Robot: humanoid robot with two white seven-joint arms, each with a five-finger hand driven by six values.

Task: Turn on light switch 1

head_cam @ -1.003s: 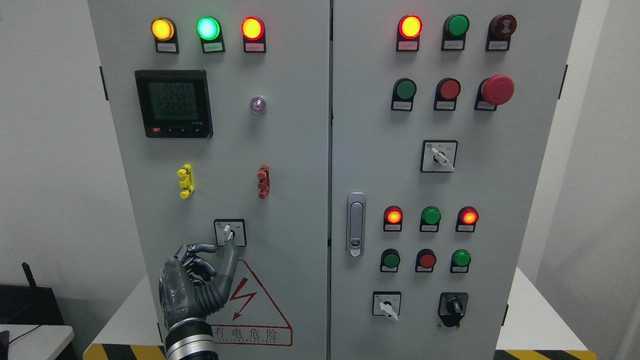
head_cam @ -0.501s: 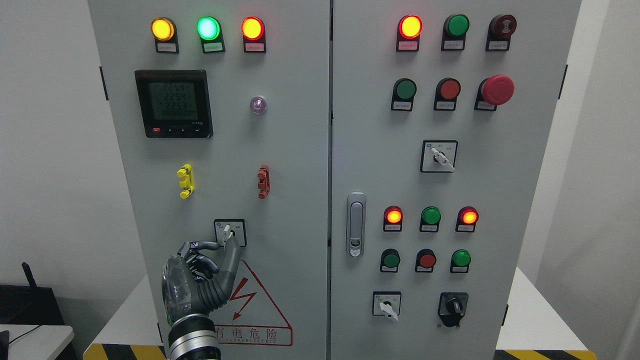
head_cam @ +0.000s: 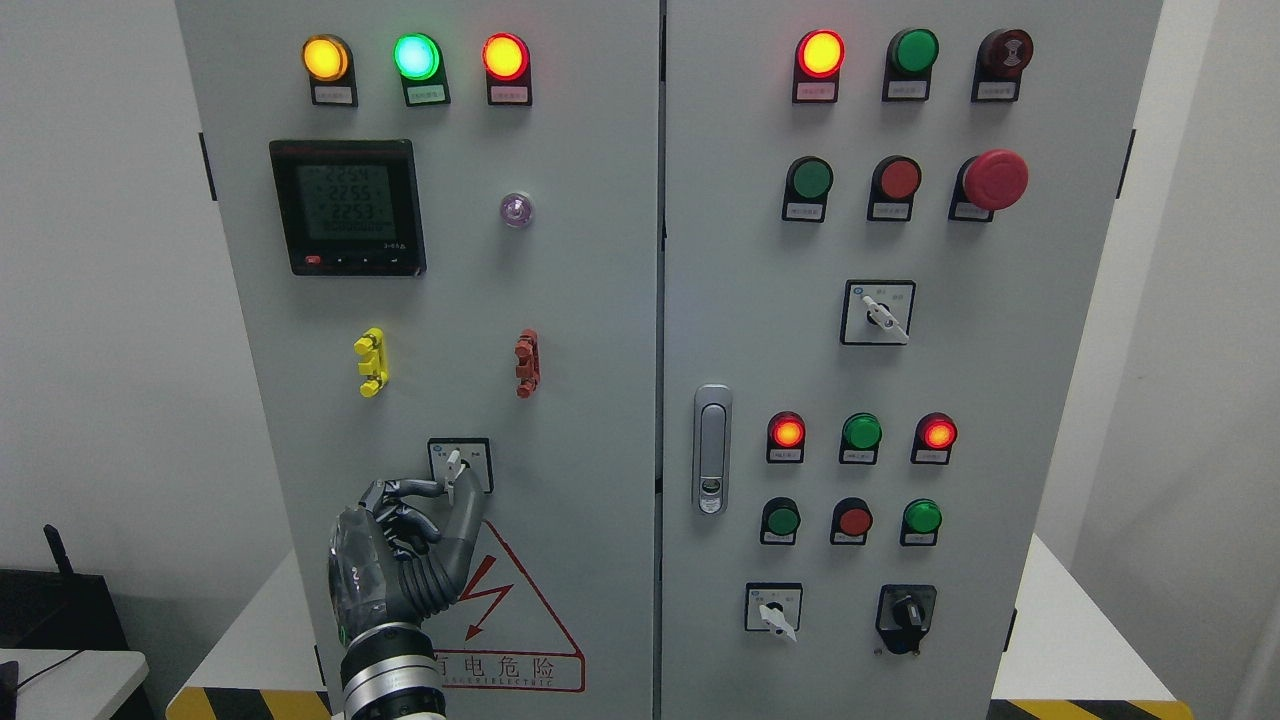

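Note:
A small rotary switch (head_cam: 459,464) with a white lever sits in a black-framed plate low on the left door of the grey cabinet (head_cam: 560,330). My left hand (head_cam: 452,492) reaches up from the bottom edge, just below the switch. Index finger and thumb (head_cam: 464,515) close in from either side on the lower end of the lever, which points almost straight down. The other fingers are curled under the palm. Above the switch are a yellow clip (head_cam: 371,362) and a red clip (head_cam: 526,363). My right arm does not show.
The left door carries a digital meter (head_cam: 347,206), three lit lamps along the top and a red warning triangle (head_cam: 510,610). The right door holds a latch handle (head_cam: 711,448), buttons, lamps, a red mushroom stop (head_cam: 993,180) and three more rotary switches. A hazard-striped base runs below.
My left hand has crept slightly up and right, and its index finger and thumb have closed onto the lever. The lever's lower end has swung a little leftward.

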